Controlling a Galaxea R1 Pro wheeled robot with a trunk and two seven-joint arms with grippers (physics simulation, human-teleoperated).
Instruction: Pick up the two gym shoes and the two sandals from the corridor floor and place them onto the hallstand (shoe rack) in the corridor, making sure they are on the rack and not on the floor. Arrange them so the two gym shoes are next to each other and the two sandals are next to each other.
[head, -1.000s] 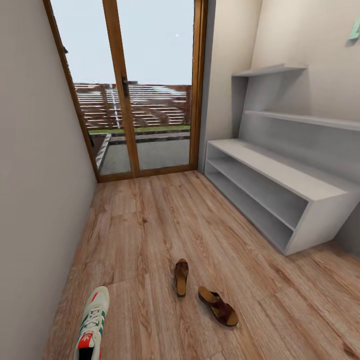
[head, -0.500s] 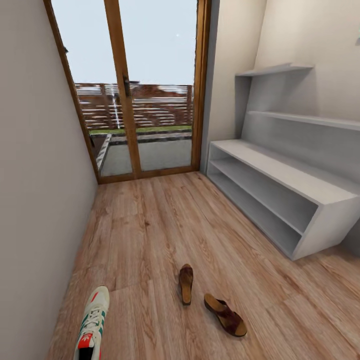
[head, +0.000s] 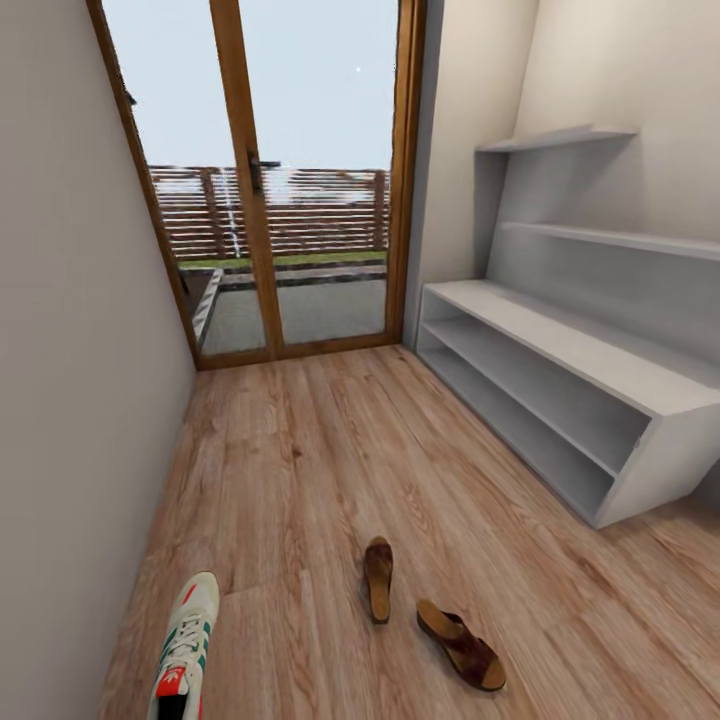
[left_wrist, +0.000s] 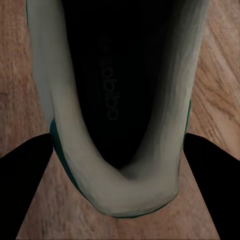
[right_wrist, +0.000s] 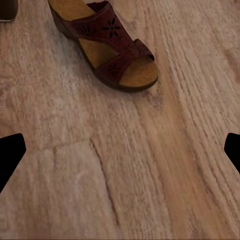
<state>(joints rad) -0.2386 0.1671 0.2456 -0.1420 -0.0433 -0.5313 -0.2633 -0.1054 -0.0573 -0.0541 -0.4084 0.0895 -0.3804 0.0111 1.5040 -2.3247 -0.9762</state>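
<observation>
i've got the left gripper (left_wrist: 120, 165) with a dark finger on each side of a sneaker's (left_wrist: 117, 107) heel end, the shoe's opening right under the wrist camera. the fingers look close against the sides, but i cannot tell whether they are actually clamped on it or just straddling it. from the head camera that same sneaker (head: 186, 640) sits low at my left, close to the left wall, and i cannot tell if it is lifted or resting on the floor (head: 300, 450).

the right gripper (right_wrist: 120, 150) is spread wide with nothing between the fingers, hovering over bare planks with one sandal (right_wrist: 106, 42) near it; the other sandal (head: 378, 577) lies just beside that one.

the rack (head: 560, 370) stands along the right wall, well apart from the sneaker, both levels bare.

my worry: a grip on the soft collar of the heel could let the shoe droop or slip out on the carry across. the left wall is tight, so a swing could clip it. and the sandals lie in my path; rolling forward could shove them.
</observation>
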